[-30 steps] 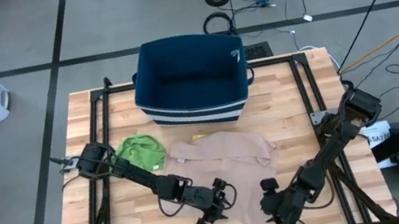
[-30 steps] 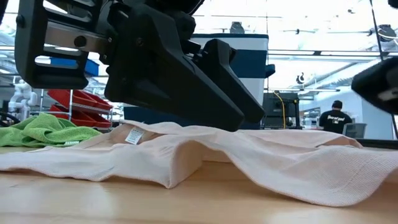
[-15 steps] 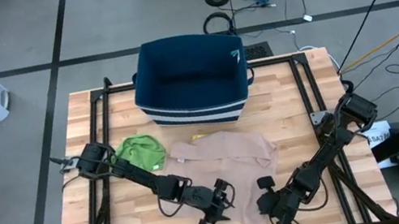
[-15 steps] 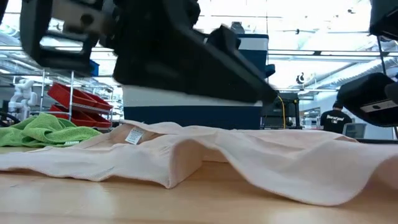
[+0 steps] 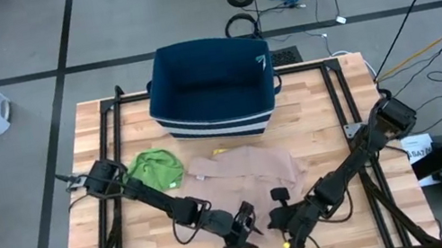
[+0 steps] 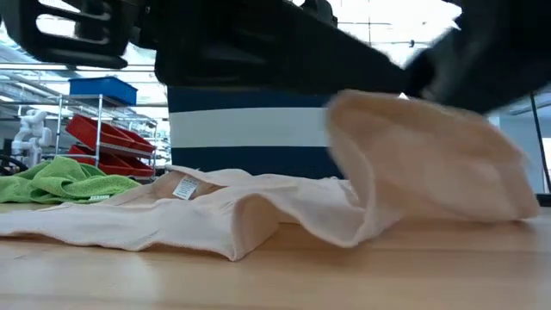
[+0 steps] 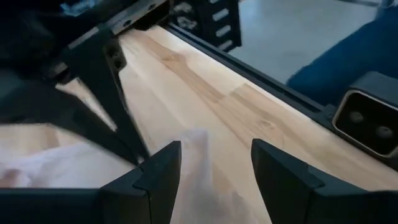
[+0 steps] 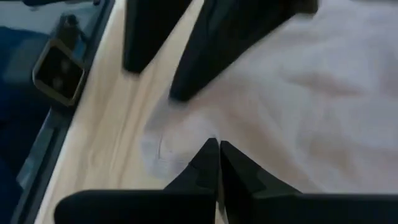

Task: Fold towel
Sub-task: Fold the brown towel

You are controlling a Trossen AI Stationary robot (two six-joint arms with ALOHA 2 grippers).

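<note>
Since a second ago, the beige towel (image 5: 247,169) has lost its flat lower-right corner: that corner now rises as a lifted flap at right of the low view, while the rest lies at lower centre of the bench (image 5: 327,105). The right pincer (image 5: 282,221) has slid leftward and is pressed together on that corner. The left pincer (image 5: 244,229) sits spread just beside it. Folding appears under way; next, the raised corner likely needs carrying across the cloth.

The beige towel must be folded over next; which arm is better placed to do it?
Probably the right. The right gripper is already shut on the towel's near edge, which looks lifted in the low view. The left gripper is beside it, open and holding nothing.
</note>
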